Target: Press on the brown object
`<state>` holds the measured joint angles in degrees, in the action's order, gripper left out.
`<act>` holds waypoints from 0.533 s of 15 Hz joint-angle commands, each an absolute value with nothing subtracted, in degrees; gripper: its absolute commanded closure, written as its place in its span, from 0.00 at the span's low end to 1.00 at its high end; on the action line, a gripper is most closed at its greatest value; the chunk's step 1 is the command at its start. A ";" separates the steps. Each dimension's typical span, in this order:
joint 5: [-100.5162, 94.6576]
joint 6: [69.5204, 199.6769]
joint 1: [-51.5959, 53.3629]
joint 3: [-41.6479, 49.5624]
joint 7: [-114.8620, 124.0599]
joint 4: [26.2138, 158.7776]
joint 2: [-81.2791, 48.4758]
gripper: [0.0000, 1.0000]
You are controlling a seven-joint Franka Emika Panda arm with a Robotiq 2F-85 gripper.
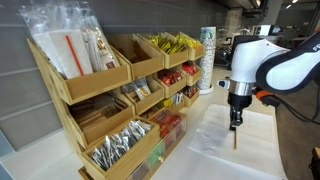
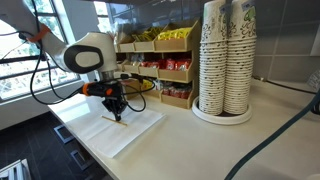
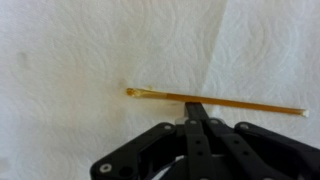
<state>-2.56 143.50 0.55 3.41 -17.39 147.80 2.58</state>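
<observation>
Presently, the brown object (image 3: 240, 103) lies flat on a white paper towel (image 3: 70, 50), running nearly straight across the wrist view with its far end slightly lower. The tool (image 3: 197, 108) is narrow, its two fingers drawn together to a single tip with no gap showing. That tip sits on the brown object at about mid-length. Whether it bears down on the object or only touches it cannot be told.

In an exterior view the tool (image 1: 236, 124) points straight down over the paper towel (image 1: 215, 140), with the brown object (image 1: 236, 140) seen as a thin orange line just beneath it. In an exterior view the tool (image 2: 116, 115) stands over the middle of the pale towel (image 2: 200, 140).

Wooden shelf bins (image 1: 110, 100) holding packets stand near the towel. Stacked paper cups (image 2: 225, 60) stand well apart from the tool.
</observation>
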 commanded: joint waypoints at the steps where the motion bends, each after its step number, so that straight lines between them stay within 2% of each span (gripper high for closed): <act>1: -1.74 143.21 -0.31 3.13 -18.14 147.47 2.25 1.00; 8: -1.97 143.05 -0.74 3.22 -17.85 148.72 4.11 1.00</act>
